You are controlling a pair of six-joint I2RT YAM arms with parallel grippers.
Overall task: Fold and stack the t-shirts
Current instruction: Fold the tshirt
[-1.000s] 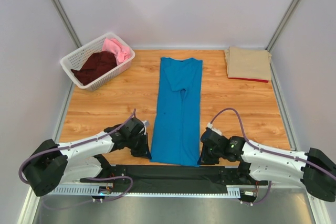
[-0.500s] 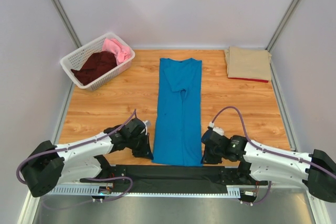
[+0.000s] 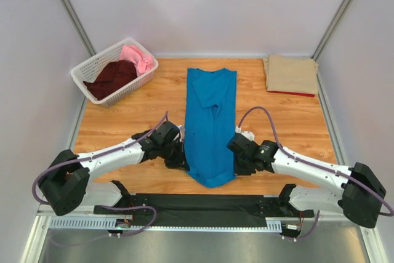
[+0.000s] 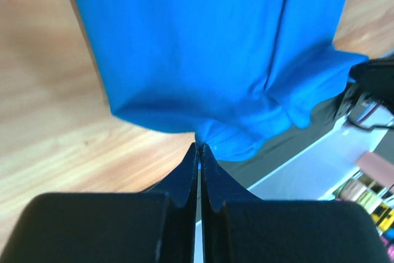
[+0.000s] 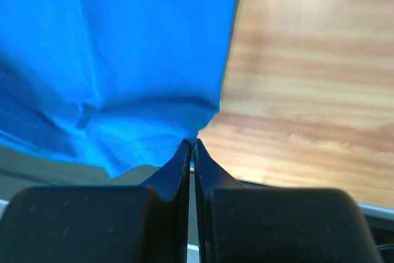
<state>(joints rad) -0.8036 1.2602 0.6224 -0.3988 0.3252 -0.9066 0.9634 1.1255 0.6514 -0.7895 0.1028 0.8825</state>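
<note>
Where the top view looks down on the bench (image 3: 123,127), item one: blue shirt (image 3: 211,115), folded to a narrow strip at the bench's centre. Its long axis runs from the arms' side to the far edge, collar end far. The near hem is off the wood and sags to a rounded point between the two hands. Left hand (image 3: 180,159) is at the hem's left corner, right hand (image 3: 236,163) at its right corner. Both are equally near, one each side of the strip, with the cloth stretching ahead of them. Judged next move: carry the hem straight along that axis toward the collar, hands level, to halve the length.
Far right corner: tan shirt (image 3: 291,73), folded, on a red shirt (image 3: 289,93) seen only as an edge.
Far left: basket (image 3: 83,69) holding a maroon shirt (image 3: 114,77) and a pink shirt (image 3: 140,58), both unfolded.

Left wrist view: left hand (image 4: 198,147), fingers closed to a slit, pinching a corner of the blue shirt (image 4: 203,41). Cloth hangs in soft folds, one crease running lengthwise; bench (image 4: 43,121) shows beneath.

Right wrist view: right hand (image 5: 190,144), likewise pinched tight on the opposite corner. Blue shirt (image 5: 123,47) is matt and smooth, bunched near the grip; bench (image 5: 295,90) lies to the right.
</note>
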